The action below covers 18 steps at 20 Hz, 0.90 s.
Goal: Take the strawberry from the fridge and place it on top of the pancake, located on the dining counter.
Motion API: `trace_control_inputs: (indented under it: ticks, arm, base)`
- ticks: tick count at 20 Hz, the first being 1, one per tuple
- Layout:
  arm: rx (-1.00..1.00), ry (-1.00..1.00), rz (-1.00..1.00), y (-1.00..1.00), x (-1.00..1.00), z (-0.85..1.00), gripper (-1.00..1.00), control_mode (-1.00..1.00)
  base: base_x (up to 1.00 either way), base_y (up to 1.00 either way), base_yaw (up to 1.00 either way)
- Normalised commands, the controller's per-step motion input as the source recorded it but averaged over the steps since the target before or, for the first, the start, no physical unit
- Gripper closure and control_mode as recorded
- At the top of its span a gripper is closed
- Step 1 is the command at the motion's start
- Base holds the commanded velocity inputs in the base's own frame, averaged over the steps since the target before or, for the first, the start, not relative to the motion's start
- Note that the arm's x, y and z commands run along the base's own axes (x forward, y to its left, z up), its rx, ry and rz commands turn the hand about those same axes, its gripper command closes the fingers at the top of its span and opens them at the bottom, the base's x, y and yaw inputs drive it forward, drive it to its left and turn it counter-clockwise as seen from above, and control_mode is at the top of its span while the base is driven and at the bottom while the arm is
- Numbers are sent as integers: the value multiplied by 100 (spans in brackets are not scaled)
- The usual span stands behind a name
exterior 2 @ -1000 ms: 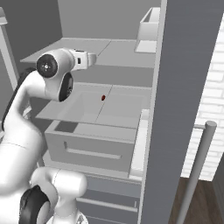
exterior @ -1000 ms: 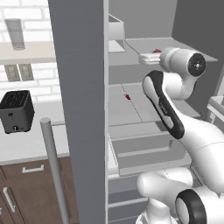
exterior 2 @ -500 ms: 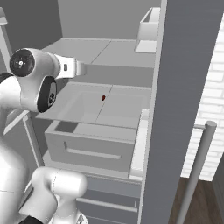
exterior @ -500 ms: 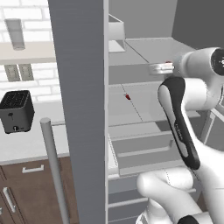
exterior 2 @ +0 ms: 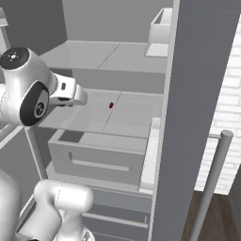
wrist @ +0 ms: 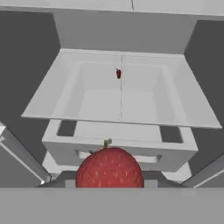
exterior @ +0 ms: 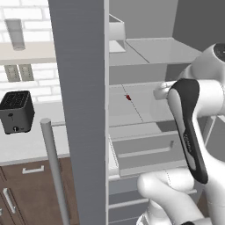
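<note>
A large red strawberry (wrist: 109, 168) with a green stalk sits right in front of the hand camera, where my fingertips are, and my gripper (exterior 2: 83, 99) is shut on it. The hand (exterior: 158, 93) hovers in front of the open fridge (exterior: 83, 110), level with its middle shelf (exterior 2: 132, 115). A second, tiny dark red thing (exterior 2: 111, 105) lies on that shelf, also visible in the hand view (wrist: 118, 73). The pancake and the dining counter are out of view.
The fridge's open doors flank the arm, each with a long silver handle (exterior: 55, 171) (exterior 2: 212, 183). A pale drawer (exterior 2: 99, 157) juts out below the shelf. A black toaster (exterior: 16, 112) stands on the white worktop (exterior: 30, 147) to the left.
The hand has drawn back out of the fridge and dropped from the upper shelf level to the middle one. The tiny red thing on the shelf has not moved.
</note>
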Motion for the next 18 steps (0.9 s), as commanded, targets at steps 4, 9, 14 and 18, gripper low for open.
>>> trace_control_inputs:
  ticks: [4, 9, 14, 18]
  arm:
    - [0, 21, 0, 1, -18, -72, 100, -100]
    - [0, 0, 0, 0, -40, -53, 100, -100]
    - [0, -2, 0, 0, -55, -17, 100, -100]
    - [0, -6, 0, 0, -43, 0, 100, 100]
  base:
    - [0, 0, 0]
    - [0, 0, 0]
    - [0, 0, 0]
    - [-50, 0, 0]
